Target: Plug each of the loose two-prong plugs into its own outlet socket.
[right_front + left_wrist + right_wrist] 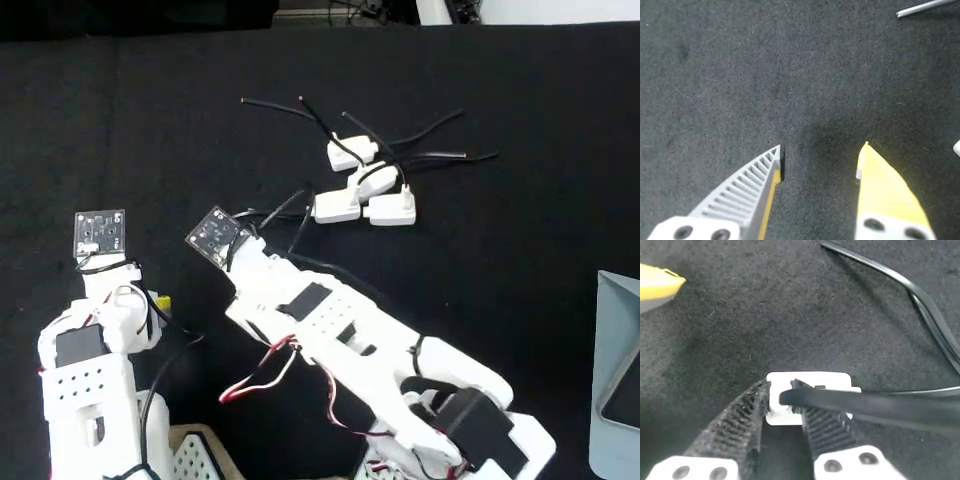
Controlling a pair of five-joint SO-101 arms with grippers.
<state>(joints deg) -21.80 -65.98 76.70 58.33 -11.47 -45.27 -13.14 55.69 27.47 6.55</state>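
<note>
Left gripper (822, 147): released, jaws spread and empty, hanging above the bare black surface (520, 90) toward its near left corner. Right gripper (781, 390): clenched on a white plug (810, 380), just beside the left gripper; whether the plug rests on the surface or sits just above it cannot be told. Its black cable (880, 407) runs away across one finger. Whether this piece carries prongs or a socket face cannot be told. Farther right, around the middle of the surface toward the far edge, four white connector bodies (372, 180) lie in a tight cluster, touching one another, with black leads (440, 155) fanning outward. Which of these are mated cannot be told. A grey container (612, 400) stands at the right edge. Status, by judgement: one plug is in hand and not yet inserted. It remains to be carried to the cluster and seated, then any remaining loose plugs likewise.
</note>
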